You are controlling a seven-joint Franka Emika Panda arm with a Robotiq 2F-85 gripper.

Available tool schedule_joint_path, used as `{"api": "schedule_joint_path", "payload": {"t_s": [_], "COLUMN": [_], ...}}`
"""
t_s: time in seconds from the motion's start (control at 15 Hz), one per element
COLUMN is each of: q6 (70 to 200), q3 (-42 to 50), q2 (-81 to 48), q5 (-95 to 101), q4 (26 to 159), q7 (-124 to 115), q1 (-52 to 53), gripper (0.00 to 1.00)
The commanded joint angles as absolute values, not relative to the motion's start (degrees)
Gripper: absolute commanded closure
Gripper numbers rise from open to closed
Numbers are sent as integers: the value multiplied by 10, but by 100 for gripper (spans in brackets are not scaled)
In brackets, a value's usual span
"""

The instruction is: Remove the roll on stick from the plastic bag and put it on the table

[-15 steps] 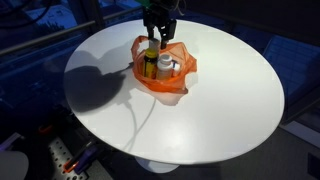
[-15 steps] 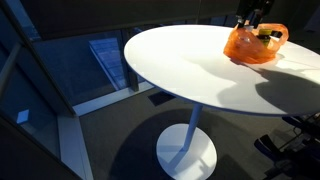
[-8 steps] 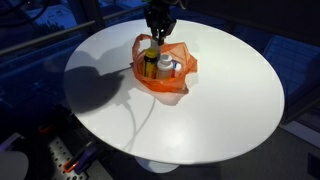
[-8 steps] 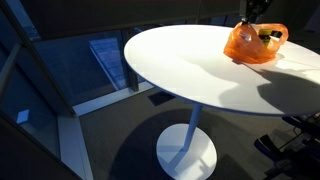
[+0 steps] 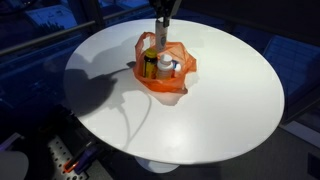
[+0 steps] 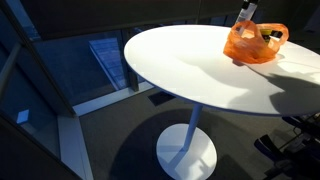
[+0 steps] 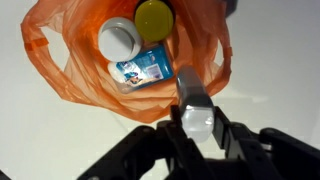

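— Is the stick (image 7: pixel 190 98) being gripped?
— It is being clenched by the hand (image 7: pixel 197 128), lower centre of the wrist view, above the bag (image 7: pixel 70 60). Released early, it could be dropped inside.

- The plastic bag (image 7: pixel 68 80) is showing translucent orange across the upper part of the wrist view, paler where light is passing through its crinkles.
- The roll on stick (image 7: pixel 190 95) is looking whitish-grey at lower centre, with a glossy pale end.
- The gripper (image 7: pixel 197 128) is appearing black along the bottom edge.
- A round cap (image 7: pixel 154 18) is showing yellow at top centre, and a lid (image 7: pixel 118 38) beside it is showing white.
- A label (image 7: pixel 145 68) is displaying a blue-and-white print.
- The table (image 5: pixel 220 110) is looking plain white, carrying grey shadows at its left.
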State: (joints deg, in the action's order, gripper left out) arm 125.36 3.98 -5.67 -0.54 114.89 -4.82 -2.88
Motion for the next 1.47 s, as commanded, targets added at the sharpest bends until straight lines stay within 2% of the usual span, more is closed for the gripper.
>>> {"api": "schedule_joint_path", "payload": {"t_s": [0.0, 0.73, 0.93, 1.0, 1.4], "q6": [1234, 1202, 1206, 1206, 1206], "q3": [35, 3, -1, -2, -2], "q2": [-14, 105, 94, 97, 91], "q5": [-9, -17, -9, -9, -8], "q4": [1142, 1172, 1166, 1169, 1170], "q7": [-54, -34, -45, -45, -45], "q1": [-27, 2, 3, 5, 4], "gripper": [89, 89, 89, 66, 66]}}
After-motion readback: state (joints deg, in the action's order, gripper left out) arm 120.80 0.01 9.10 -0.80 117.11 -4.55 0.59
